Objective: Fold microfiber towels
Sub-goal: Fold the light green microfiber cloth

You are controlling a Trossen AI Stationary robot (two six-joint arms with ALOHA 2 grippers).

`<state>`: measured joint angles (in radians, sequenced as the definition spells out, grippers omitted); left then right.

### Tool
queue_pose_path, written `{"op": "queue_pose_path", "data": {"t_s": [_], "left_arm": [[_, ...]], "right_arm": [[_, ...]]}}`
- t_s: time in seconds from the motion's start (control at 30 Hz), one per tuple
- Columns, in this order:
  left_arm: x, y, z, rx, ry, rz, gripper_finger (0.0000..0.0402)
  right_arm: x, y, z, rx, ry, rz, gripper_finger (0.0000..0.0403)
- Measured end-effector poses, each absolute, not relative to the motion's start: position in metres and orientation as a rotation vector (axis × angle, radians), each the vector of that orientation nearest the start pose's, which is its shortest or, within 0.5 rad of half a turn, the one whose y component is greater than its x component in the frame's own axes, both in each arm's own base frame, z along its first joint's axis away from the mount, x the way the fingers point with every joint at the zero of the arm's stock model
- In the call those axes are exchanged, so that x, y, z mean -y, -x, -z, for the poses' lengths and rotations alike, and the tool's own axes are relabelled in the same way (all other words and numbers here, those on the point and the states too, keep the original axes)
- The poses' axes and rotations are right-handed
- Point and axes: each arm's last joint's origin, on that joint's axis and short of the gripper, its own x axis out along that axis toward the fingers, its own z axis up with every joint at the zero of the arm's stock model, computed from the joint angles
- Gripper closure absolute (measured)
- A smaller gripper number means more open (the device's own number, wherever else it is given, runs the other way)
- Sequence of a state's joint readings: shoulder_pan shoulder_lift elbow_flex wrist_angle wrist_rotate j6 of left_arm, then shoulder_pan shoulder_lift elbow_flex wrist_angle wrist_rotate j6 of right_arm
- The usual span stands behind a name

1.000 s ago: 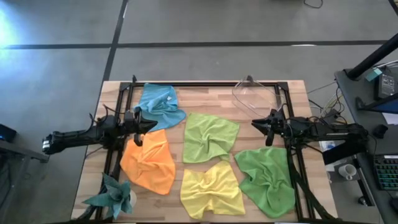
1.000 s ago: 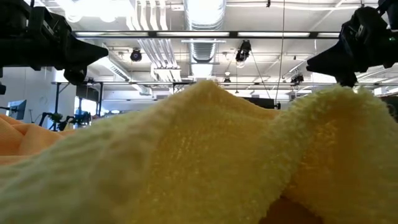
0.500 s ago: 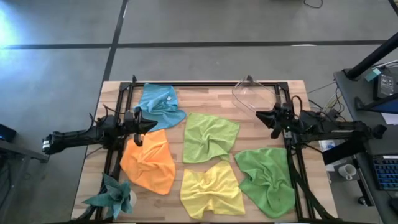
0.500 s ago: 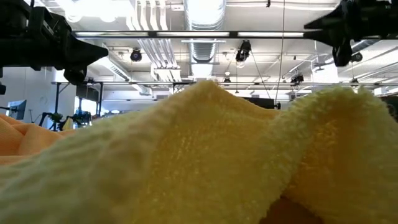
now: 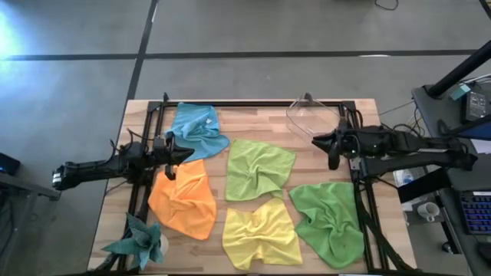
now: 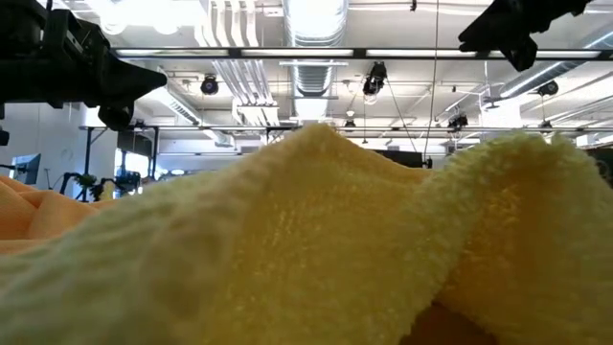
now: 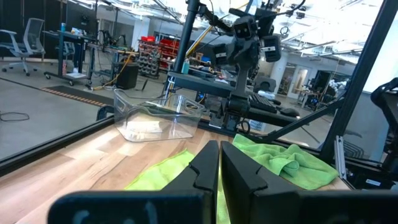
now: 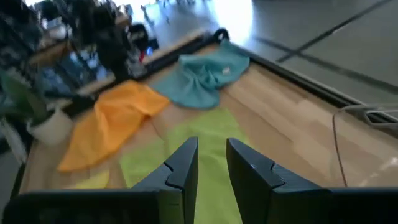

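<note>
Five crumpled microfiber towels lie flat on the wooden table: blue (image 5: 198,129) at far left, orange (image 5: 182,195) near left, lime green (image 5: 259,169) in the middle, yellow (image 5: 261,234) at the near edge and darker green (image 5: 328,222) near right. The yellow towel (image 6: 306,240) fills the low view. My left gripper (image 5: 188,153) hovers shut and level above the gap between the blue and orange towels, its fingers (image 7: 219,168) closed together. My right gripper (image 5: 318,142) hangs high above the table's right side, open by a narrow gap (image 8: 211,165), with nothing between its fingers.
A clear plastic container (image 5: 314,119) stands at the far right, just beyond my right gripper. A teal spiky ornament (image 5: 138,241) sits at the near left corner. A black metal frame (image 5: 153,115) runs along the table's far, left and right sides.
My right gripper has risen well above the table and tipped its fingers downward, staying over the right side. Its finger gap looks the same. The towels have not moved.
</note>
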<state>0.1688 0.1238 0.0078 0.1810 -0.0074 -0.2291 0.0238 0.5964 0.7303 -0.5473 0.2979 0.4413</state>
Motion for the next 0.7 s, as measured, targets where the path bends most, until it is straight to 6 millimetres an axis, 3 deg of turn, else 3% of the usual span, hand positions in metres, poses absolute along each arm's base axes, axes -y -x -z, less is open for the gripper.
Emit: {"op": "queue_pose_path", "data": {"t_s": [0.27, 0.7], "left_arm": [[-0.018, -0.103, -0.175, 0.100, 0.222, -0.166, 0.0400], [-0.018, -0.102, -0.186, 0.212, 0.217, -0.181, 0.0400]], "right_arm": [[0.004, -0.129, -0.315, -0.452, -0.360, 0.327, 0.0320], [0.001, -0.157, -0.283, -0.693, -0.290, 0.272, 0.0233]]}}
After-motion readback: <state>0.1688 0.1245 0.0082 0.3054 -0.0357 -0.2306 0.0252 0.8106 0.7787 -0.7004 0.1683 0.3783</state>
